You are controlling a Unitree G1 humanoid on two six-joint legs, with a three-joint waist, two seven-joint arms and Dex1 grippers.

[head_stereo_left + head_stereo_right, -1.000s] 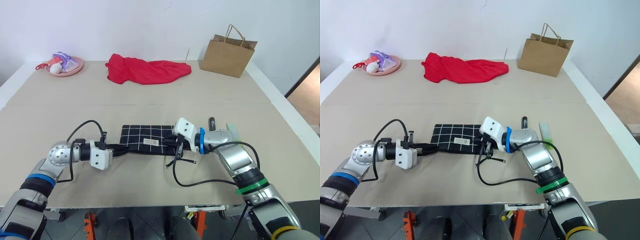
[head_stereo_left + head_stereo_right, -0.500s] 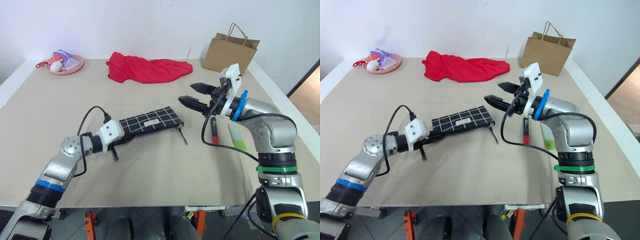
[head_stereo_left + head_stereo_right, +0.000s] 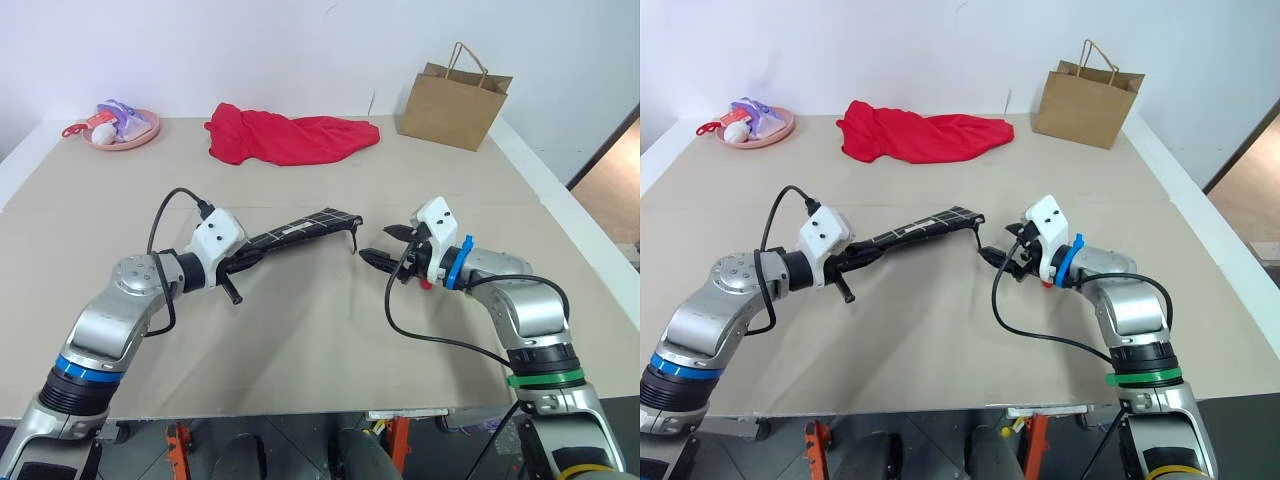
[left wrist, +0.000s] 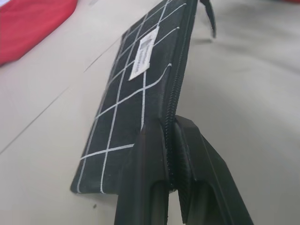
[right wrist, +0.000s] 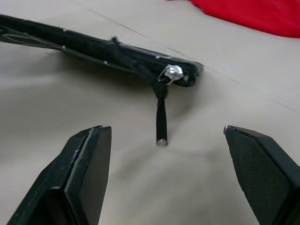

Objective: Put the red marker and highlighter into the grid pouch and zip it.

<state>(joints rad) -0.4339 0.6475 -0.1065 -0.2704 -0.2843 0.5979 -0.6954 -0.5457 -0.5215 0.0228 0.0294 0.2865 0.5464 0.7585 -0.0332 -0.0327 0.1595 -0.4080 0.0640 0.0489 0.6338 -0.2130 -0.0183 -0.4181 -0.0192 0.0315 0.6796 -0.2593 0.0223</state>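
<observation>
Lifted since earlier, grid pouch point(image 4: 136, 93) shows an unreadable white label point(image 4: 144, 51).

We see the grid pouch point(image 3: 300, 226), which lay flat on the table a second ago, now lifted clear of it and turned nearly edge-on, its zipper cord point(image 5: 161, 117) dangling from the far end. Our left gripper point(image 4: 169, 154) has risen with it and rolled, clamped on the pouch's near end. Our right gripper point(image 3: 378, 248), which sat closed at the pouch's zipper end, has let go, spread its fingers wide and drawn off to the right, now just beside the cord
</observation>
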